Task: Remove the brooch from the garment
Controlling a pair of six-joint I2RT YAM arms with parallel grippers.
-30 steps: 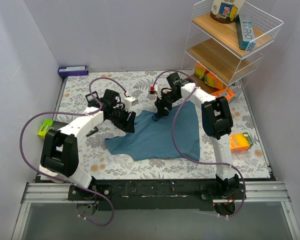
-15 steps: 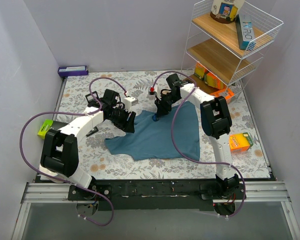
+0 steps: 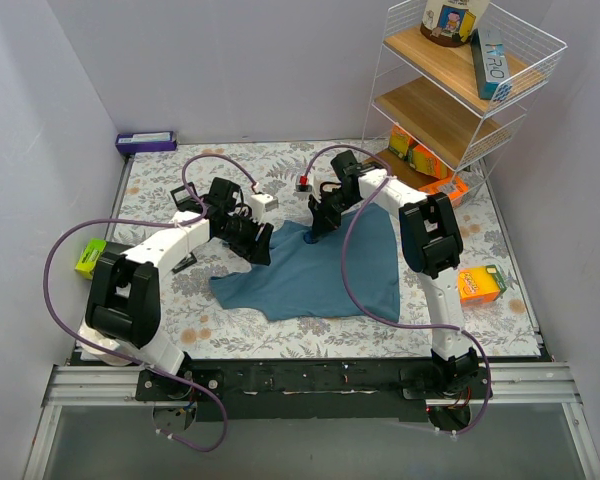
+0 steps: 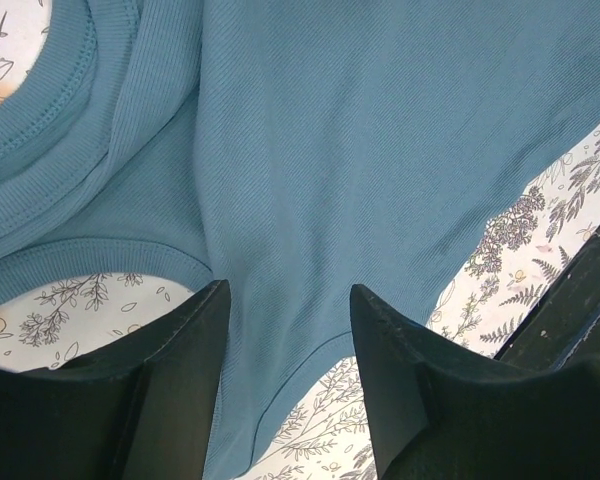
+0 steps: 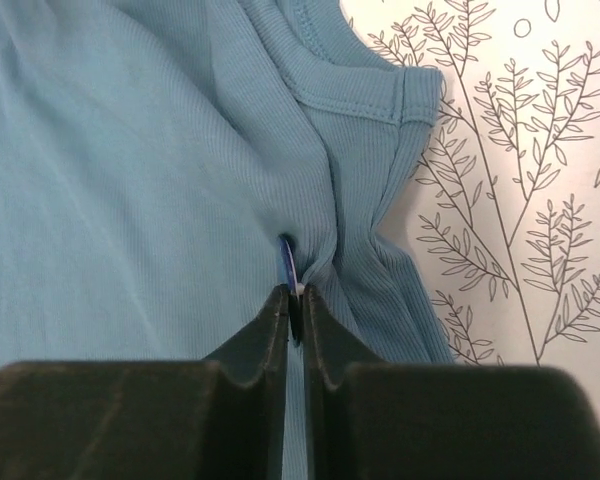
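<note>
On the floral-print tabletop (image 3: pixel 280 335), your right jaws are pressed together on the brooch (image 5: pixel 289 266). Only a thin blue-and-white sliver of it shows at their tips. The pinch bunches the fine-ribbed teal knit into folds just beside the stitched collar band. The garment (image 3: pixel 325 270) lies soft and rumpled between your two arms. Your left jaws stand wide apart, low over a smooth stretch of the cloth near a curved, hemmed edge. They grip nothing and sit well apart from the brooch. At the far right stands a white wire shelf (image 3: pixel 460 100) with wooden boards. A blue box (image 3: pixel 490 62) on it bears large lettering that can't be read with certainty.
</note>
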